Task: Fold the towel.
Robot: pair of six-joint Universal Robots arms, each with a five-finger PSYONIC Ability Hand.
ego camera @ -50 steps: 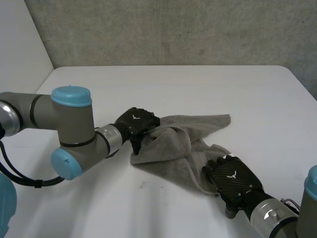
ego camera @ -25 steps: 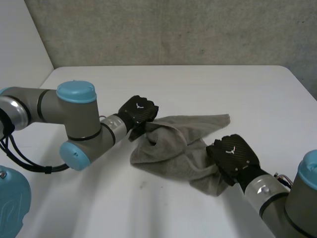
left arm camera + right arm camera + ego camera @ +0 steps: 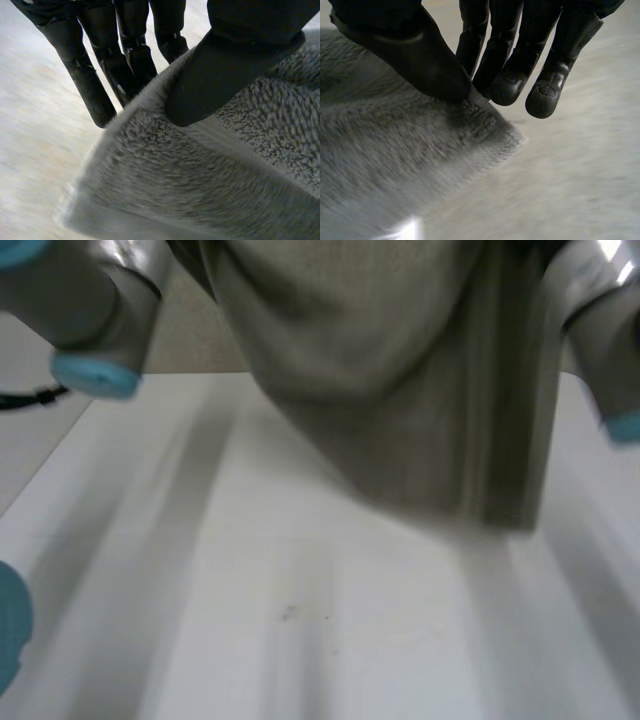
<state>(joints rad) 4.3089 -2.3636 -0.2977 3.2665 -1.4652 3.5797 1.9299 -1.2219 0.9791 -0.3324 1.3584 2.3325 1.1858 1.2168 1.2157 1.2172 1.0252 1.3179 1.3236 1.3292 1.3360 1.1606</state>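
White table (image 3: 300, 620): takes up the lower two thirds of the head view, surface bare where it shows.

Grey terry-cloth towel (image 3: 400, 370): hangs in the upper middle of the head view, in front of the table's far edge. It drapes in long vertical folds. Its lower hem slants down toward the right of the frame.

Left arm (image 3: 70, 290): grey, upper left corner of the head view, light-blue cap (image 3: 95, 375) just below it. Right arm (image 3: 600, 320): grey, upper right corner. The towel spans the gap between the two arms.

Left hand (image 3: 230, 55): black. The thumb presses onto the near face of the towel at its edge and the fingers (image 3: 100, 80) stand straight behind that edge, so the cloth is pinched between them.

Right hand (image 3: 405, 50): black. The thumb bears down on a corner of the towel, with the fingers (image 3: 505, 75) close on the far side, nipping that corner.
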